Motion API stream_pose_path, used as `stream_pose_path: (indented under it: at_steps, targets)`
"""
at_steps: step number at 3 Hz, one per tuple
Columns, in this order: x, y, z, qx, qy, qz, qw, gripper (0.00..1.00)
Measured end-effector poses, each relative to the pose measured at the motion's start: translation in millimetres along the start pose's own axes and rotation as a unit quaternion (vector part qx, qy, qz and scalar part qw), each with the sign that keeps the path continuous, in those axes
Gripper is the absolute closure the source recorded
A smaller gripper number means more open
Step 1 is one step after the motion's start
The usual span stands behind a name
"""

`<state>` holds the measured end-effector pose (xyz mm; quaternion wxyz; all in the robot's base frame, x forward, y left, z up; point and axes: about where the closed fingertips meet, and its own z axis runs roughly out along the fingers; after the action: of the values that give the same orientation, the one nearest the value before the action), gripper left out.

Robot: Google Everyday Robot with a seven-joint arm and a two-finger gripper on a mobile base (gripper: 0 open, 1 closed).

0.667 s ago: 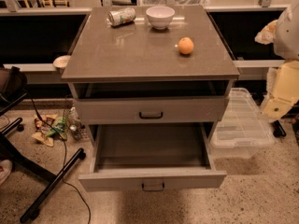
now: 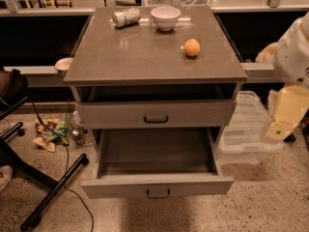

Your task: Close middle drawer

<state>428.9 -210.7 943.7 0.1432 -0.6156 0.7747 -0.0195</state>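
Cabinet (image 2: 145, 57), grey, seen from front and above.

Middle drawer (image 2: 157, 183): pulled well out twd camera. Tray interior fully exposed, nothing seen in it. Low flat front is the nearest part of the unit, w/ small black handle (image 2: 158, 192) at centre. Front sits roughly square to the cabinet.

Top drawer (image 2: 193, 114): above and behind it, taller front, black handle at centre. Dark gap shows btwn its upper edge and the cabinet top.

Gripper (image 2: 282, 115): at right edge of view, pale yellowish, hanging below the white arm (image 2: 294, 52). It is beside the cabinet's right side, level w/ the top drawer front, well apart from the middle drawer and its handle. No contact w/ any item. Parted or closed: parted.

On cabinet top: can (image 2: 125, 17) lying on its side, rear left; white bowl (image 2: 165, 17) upright, just beside it at rear centre; orange (image 2: 192, 47) fwd and right of bowl, apart from both.

Floor: clear plastic bin (image 2: 246, 129) right of cabinet, under the gripper. Black chair base (image 2: 48, 195) at left, w/ cable and scattered litter (image 2: 50, 133) near it.
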Motion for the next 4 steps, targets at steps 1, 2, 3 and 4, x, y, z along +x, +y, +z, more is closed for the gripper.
stream_pose_path:
  at_steps: [1,2,3,4]
  targets:
    - [3,31,53,-0.031,0.001,-0.018,0.9994,0.0]
    - [9,43,70,-0.046,0.009,-0.018,0.9987,0.0]
    - [8,43,71,-0.047,0.007,-0.019,0.9987,0.0]
    - [9,45,84,-0.057,0.003,-0.023,0.9981,0.0]
